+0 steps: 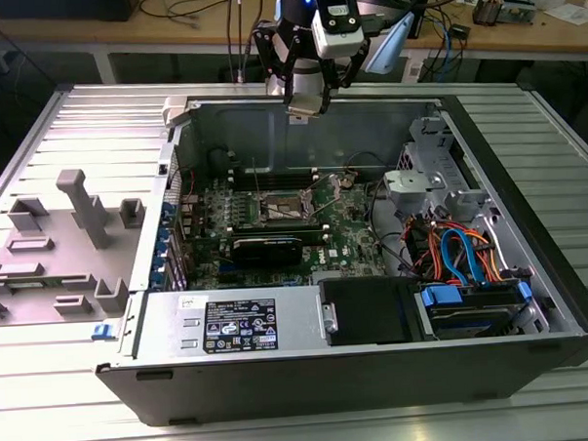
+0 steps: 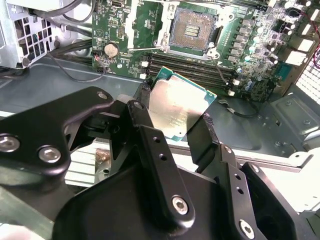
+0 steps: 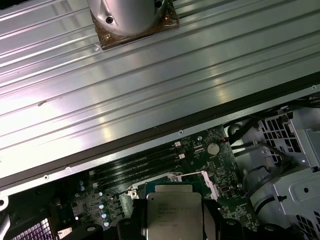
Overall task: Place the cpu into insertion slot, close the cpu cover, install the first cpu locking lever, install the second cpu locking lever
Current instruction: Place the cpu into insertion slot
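My gripper [image 1: 305,103] hangs over the back wall of the open computer case [image 1: 132,315], shut on the cpu [image 2: 176,100]. The cpu is a flat silver-topped square chip on a green board, held by two opposite edges between black fingers [image 2: 201,142]. In the first wrist view the cpu [image 3: 173,212] hangs above the motherboard. The insertion slot [image 2: 192,30] lies uncovered below and ahead of it, its dark centre and silvery rim showing, also seen mid-board [image 1: 281,209]. A thin locking lever [image 2: 145,48] lies beside the socket. I cannot make out the cpu cover apart from the rim.
Long black memory slots [image 2: 195,70] run between the held chip and the socket. A black graphics card [image 1: 268,249] sits in front of the socket. A power supply [image 1: 235,326], drive bay and cables [image 1: 452,253] crowd the near and right side. A grey fixture [image 1: 75,240] stands outside on the exterior view's left.
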Controlling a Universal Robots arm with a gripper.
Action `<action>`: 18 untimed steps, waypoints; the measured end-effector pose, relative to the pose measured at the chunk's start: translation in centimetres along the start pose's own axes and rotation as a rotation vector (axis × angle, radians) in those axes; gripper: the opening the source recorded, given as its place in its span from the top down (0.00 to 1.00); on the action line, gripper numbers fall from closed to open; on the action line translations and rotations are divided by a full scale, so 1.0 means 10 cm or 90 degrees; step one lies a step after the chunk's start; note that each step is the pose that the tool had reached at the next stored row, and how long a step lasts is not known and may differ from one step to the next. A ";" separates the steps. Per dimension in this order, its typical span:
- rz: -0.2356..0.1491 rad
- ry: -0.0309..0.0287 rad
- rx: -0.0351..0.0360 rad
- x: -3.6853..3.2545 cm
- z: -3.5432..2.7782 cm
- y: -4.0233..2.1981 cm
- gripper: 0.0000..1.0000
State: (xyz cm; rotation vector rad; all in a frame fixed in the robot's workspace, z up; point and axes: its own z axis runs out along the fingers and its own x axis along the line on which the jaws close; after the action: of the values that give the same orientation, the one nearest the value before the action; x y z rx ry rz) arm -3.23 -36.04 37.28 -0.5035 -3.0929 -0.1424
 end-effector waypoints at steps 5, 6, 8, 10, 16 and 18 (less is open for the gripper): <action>0.000 0.0000 0.0000 0.000 0.000 0.000 0.46; 0.000 0.0000 0.0000 0.000 0.000 0.000 0.46; 0.002 -0.0001 -0.0001 0.000 0.000 0.000 0.46; 0.005 -0.0004 -0.0001 0.000 0.000 0.000 0.46; 0.006 -0.0006 -0.0002 0.000 0.000 0.000 0.46; 0.006 -0.0005 -0.0002 0.000 0.000 0.000 0.46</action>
State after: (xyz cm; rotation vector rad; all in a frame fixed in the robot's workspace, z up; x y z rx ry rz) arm -3.23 -36.04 37.28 -0.5193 -3.0907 -0.1426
